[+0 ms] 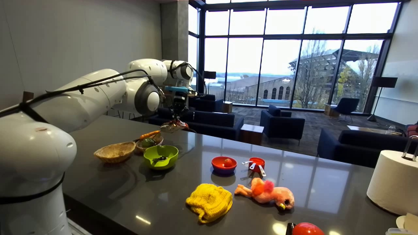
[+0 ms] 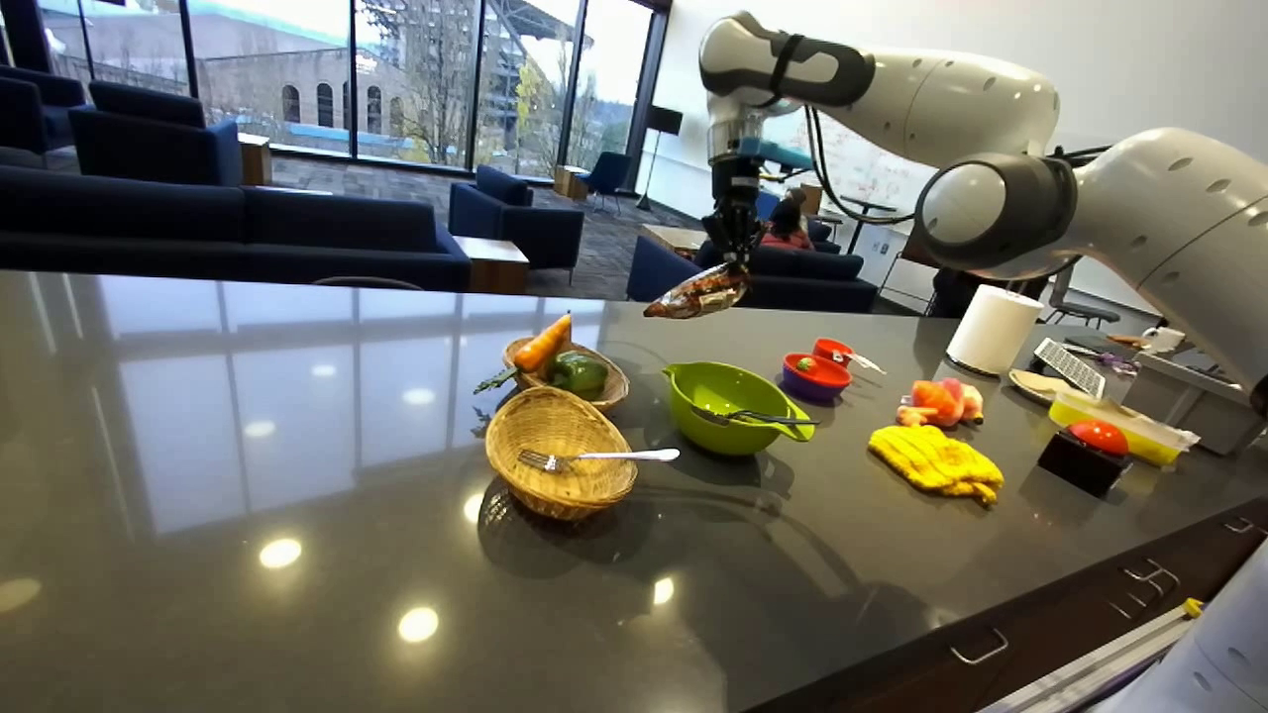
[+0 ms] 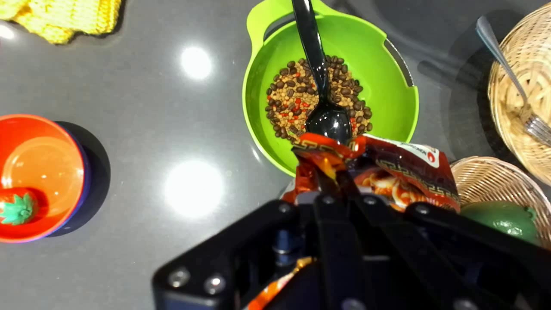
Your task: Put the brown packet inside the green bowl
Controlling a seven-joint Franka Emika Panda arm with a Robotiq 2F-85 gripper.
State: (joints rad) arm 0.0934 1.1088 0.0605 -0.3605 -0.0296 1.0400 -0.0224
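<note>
My gripper (image 2: 735,255) is clamped on the brown packet (image 2: 696,293), which hangs in the air, not yet in the green bowl (image 3: 381,54). In both exterior views the packet is well above the bench (image 2: 327,594) and apart from the bowl, which sits lower on that surface.

In the wrist view the bowl lies straight beyond my grip, toward the top of that view. There the packet covers a piece of the bowl's near rim, but I read that as line of sight, not as being over it. What shows of the packet runs lengthwise across my heading, with its larger part reaching right, toward the small basket (image 3: 486,176). In an exterior view the loose end slants down and away from the gripper.

So I judge the coming move as a travel toward the bowl first, then a descent. Since the packet sticks out more on one side, I should centre its length over the opening, not my grip, or an end may catch the rim. The black spoon (image 3: 316,64) lies on a heap of beans and grains (image 3: 292,99), scoop end nearest the packet; pressing there could tip it.
</note>
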